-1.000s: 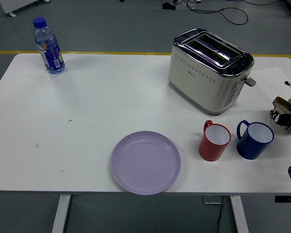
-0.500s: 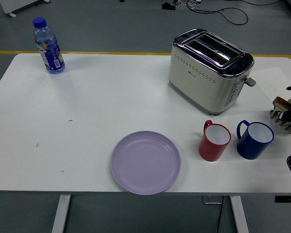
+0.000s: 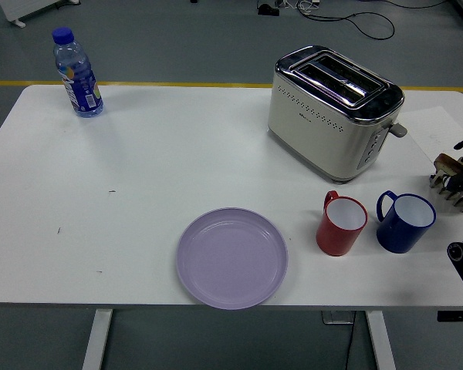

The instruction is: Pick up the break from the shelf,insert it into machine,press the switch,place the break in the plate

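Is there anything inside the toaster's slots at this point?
The toaster shows two open slots on top with shiny metal guides; no bread sticks out. The bottoms of the slots are hidden. The purple plate is bare.

The toaster (image 3: 336, 110) has a cream, faintly glossy body under a polished chrome top. The lilac plate (image 3: 231, 257) looks like smooth matt plastic, and the table (image 3: 139, 177) is matt white. The 2 mugs, red (image 3: 341, 223) and blue (image 3: 404, 221), shine like glazed enamel; the bottle (image 3: 77, 73) is clear plastic.
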Tool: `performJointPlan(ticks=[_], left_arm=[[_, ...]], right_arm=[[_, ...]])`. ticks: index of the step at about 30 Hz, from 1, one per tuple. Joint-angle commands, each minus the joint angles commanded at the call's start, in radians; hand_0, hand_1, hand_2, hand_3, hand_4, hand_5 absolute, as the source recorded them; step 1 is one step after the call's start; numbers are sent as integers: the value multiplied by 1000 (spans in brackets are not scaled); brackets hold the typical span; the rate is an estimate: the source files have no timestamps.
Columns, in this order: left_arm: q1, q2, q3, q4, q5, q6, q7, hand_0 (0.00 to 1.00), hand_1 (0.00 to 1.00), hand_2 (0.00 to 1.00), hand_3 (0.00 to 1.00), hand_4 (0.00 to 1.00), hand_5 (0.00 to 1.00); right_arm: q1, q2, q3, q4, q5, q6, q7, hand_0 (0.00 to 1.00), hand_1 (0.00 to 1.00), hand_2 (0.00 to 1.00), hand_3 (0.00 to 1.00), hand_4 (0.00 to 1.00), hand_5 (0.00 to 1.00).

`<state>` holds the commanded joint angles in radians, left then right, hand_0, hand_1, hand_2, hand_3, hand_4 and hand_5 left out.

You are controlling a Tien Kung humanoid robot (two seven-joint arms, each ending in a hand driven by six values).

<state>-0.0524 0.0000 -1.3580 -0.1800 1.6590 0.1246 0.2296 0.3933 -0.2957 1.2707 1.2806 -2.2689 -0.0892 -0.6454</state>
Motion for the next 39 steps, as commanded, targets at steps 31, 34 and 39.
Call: performJointPlan(ticks=[31,34,39], left_arm=[[3,0,-19,0,18,4,-1,613,472,441,561,320,927],[2,0,-16,0,14,4,-1,613,472,439,562,322,927],[-1,0,-11,0,7,5,-1,613,470,438,563,321,925]], right_arm=[[70,-116,-46,38,0,-65,0,270,343,408,508,480,18],[83,-139,-46,63,0,-72,0,208,329,402,503,466,2],[122,-185,-38,111,0,-86,0,150,303,386,499,472,2]])
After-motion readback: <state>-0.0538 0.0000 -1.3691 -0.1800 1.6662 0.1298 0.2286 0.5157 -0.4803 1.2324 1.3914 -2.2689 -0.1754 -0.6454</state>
